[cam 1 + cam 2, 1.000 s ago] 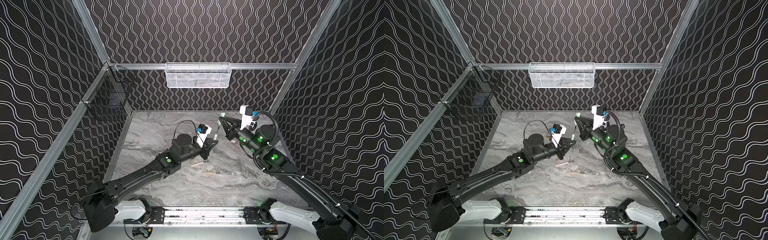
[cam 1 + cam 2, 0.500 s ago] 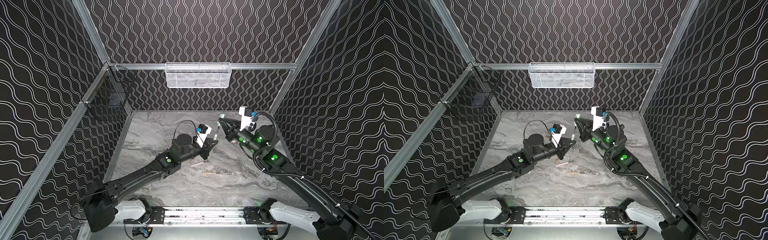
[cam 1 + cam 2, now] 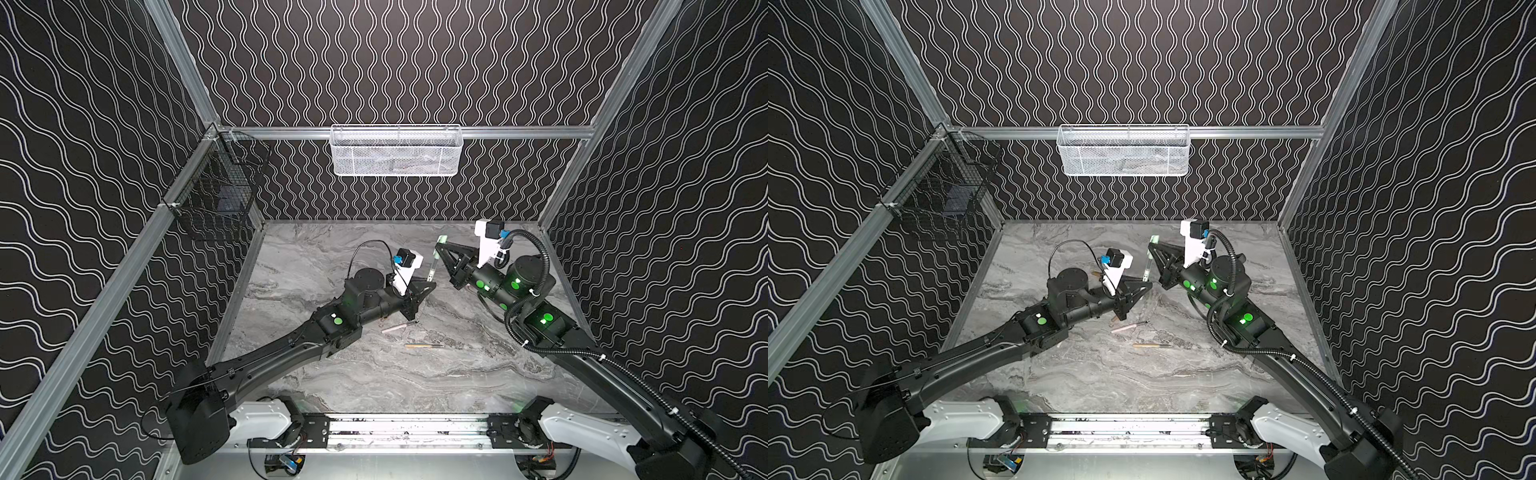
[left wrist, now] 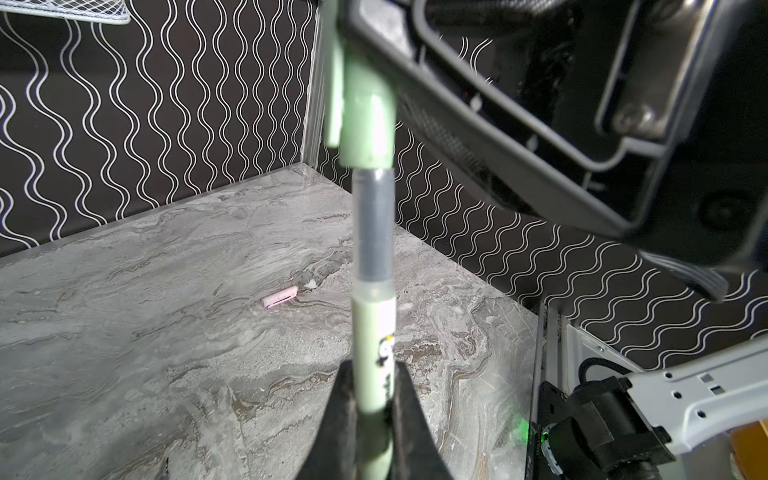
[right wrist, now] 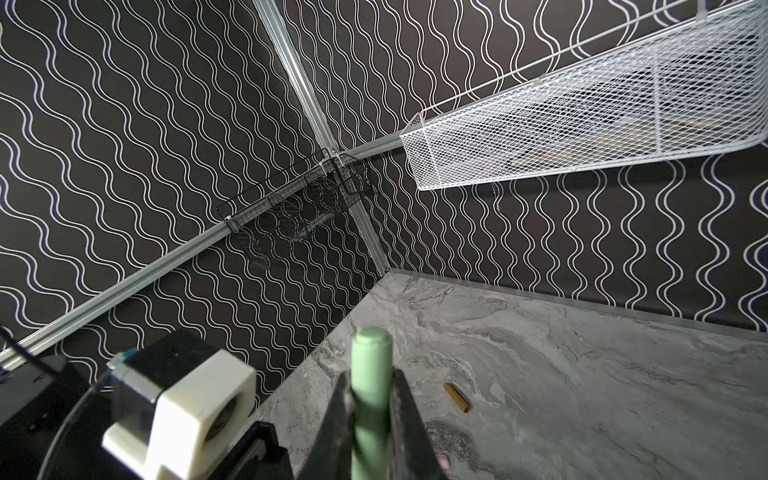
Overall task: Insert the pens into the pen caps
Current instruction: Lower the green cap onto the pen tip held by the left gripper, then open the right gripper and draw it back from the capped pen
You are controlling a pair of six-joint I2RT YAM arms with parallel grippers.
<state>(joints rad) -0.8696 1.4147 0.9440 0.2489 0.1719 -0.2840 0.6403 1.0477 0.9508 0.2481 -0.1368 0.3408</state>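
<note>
Holds the green pen (image 4: 372,328) upright in the left gripper (image 4: 372,374), jaws pinched narrow on the lower barrel. Holds the green pen cap (image 4: 368,120) in the right gripper (image 5: 370,382), jaws closed narrow on the cap body, rounded end projecting past the jaws in the right wrist view. Sets the cap at 12 o'clock of the pen, on one common axis. Shows the pen point hidden inside the cap mouth, with the grey grip section exposed between cap rim and green barrel.

Locates the pair in the air above the counter (image 3: 332,257), at about 1 o'clock from the counter centre in both top views. Brings the left gripper in from 8 o'clock and the right gripper from 4 o'clock.

Shows the pink pen (image 3: 398,327) flat on the counter near the centre, uncapped, dark point between 2 and 3 o'clock. Shows the tan-brown pen (image 3: 424,345) at 4 o'clock of the pink pen, near but apart, dark point toward 3 o'clock.

Shows a pink pen cap (image 4: 279,297) lying on the counter beyond the held pen, apart from it. Shows a tan-brown pen cap (image 5: 456,398) lying flat on the counter, clear of both grippers.
</note>
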